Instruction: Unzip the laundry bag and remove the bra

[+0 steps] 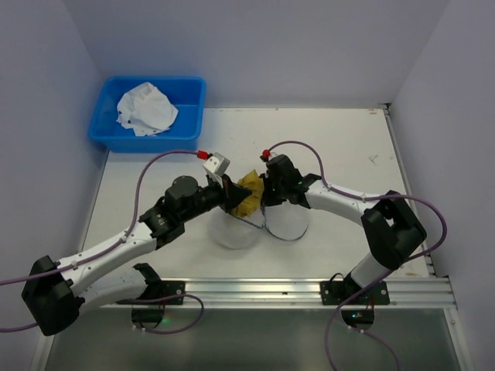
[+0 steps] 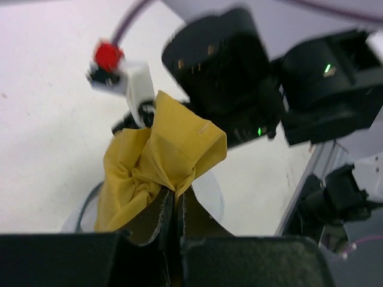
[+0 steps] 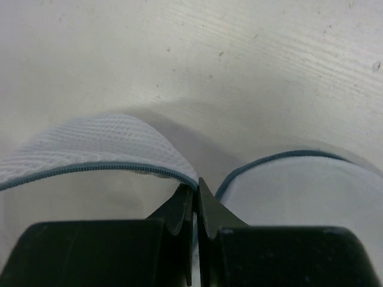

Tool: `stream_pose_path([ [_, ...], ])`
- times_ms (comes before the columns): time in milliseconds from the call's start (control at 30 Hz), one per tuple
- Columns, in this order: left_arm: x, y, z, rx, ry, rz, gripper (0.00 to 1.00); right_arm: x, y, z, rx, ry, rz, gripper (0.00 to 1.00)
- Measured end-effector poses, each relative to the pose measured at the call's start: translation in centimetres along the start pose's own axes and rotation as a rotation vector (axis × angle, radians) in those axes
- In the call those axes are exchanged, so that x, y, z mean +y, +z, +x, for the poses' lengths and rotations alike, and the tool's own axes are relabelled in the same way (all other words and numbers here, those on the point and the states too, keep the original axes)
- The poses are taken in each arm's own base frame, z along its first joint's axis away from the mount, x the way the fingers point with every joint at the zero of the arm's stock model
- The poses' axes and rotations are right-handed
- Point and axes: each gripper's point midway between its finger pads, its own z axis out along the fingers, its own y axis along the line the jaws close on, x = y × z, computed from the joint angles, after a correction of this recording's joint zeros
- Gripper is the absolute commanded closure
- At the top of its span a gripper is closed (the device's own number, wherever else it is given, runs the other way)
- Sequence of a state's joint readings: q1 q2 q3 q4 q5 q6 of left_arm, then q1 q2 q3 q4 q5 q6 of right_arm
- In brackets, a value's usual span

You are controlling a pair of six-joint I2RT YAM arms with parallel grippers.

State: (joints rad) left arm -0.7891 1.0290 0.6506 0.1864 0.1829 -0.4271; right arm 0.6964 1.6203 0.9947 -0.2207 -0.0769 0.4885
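Laundry bag lies unzipped, its mesh halves spread, at the middle of the counter toward the near edge. Right gripper is pinched on its zipper rim. Left gripper is clamped on the yellow bra, raised above the bag. The bra is likely light, soft and floppy; a bunched fold is the best place to grip.

No legible text or labels
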Motion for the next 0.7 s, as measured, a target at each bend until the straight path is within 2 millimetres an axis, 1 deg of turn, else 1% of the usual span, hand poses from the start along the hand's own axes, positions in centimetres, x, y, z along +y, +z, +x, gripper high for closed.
stream_pose_path([
  [133, 0.3, -0.9, -5.6, -0.214, 0.01, -0.063, 1.0, -0.6, 0.2, 1.0, 0.022, 0.003, 0.012, 1.0],
  [267, 2.2, -2.7, -10.7, -0.438, -0.03, -0.202, 1.0, -0.7, 0.1, 1.2, 0.029, 0.002, 0.016, 1.0],
  [333, 3.8, -3.6, -12.4, -0.515, -0.047, -0.284, 1.0, -0.8, -0.1, 1.4, 0.028, 0.0, 0.02, 1.0],
  [433, 7.2, -4.6, -14.7, -0.574, -0.067, -0.418, 1.0, -0.8, -0.8, 1.3, 0.018, -0.001, 0.018, 1.0],
  [467, 8.5, -5.0, -16.0, -0.595, -0.07, -0.468, 1.0, -0.8, -1.1, 1.3, 0.014, -0.001, 0.016, 1.0],
  [533, 10.4, -5.7, -19.0, -0.641, -0.064, -0.546, 1.0, -0.7, -1.4, 1.2, 0.007, -0.002, 0.011, 1.0],
  [667, 13.4, -7.7, -25.4, -0.749, -0.028, -0.665, 1.0, -0.5, -1.9, 1.2, 0.001, -0.003, 0.002, 1.0],
  [700, 14.2, -8.2, -26.7, -0.769, -0.015, -0.694, 1.0, -0.5, -2.0, 1.2, 0.001, -0.003, -0.003, 1.0],
])
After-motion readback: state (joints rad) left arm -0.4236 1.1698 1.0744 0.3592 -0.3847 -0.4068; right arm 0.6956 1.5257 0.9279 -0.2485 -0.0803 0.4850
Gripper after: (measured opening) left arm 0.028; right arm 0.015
